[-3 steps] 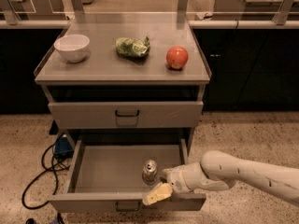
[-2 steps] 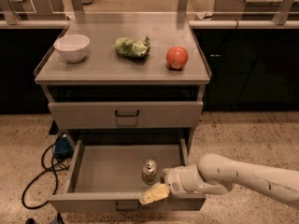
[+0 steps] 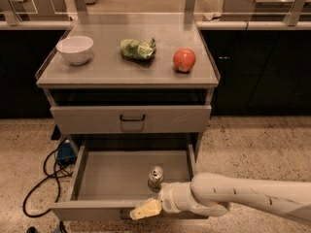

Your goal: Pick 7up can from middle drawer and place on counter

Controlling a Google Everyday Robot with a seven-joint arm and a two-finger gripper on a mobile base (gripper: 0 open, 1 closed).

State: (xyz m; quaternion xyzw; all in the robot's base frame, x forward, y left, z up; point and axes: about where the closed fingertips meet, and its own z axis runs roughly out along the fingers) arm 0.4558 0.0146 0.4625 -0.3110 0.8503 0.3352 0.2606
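7up can [image 3: 155,178] stands upright in the open middle drawer [image 3: 112,176], low in the frame and just right of centre. It sits on the grey tray floor near the drawer's front right corner, with its silver top and pull tab facing up. The drawer is pulled well out of the cabinet, and its front panel runs along the bottom edge of the frame.

A white arm [image 3: 243,198] reaches in from the lower right. Its claw [image 3: 148,207] is at the drawer's front edge, just beside the can and a little below it in the frame, with its pale yellowish end pointing toward the lower left over the front panel. The claw is wide apart, but from where I stand I cannot tell whether it touches the can.

Above the open drawer, the upper drawer [image 3: 160,119] is closed and has a dark loop handle at its middle. On the bench [image 3: 107,69] in the upper half of the frame, a white bowl [image 3: 75,49] sits at the left, a crumpled green item [image 3: 138,49] in the middle and a red apple [image 3: 184,59] at the right, each well apart. Black cables [image 3: 41,176] loop over the speckled floor at the lower left.
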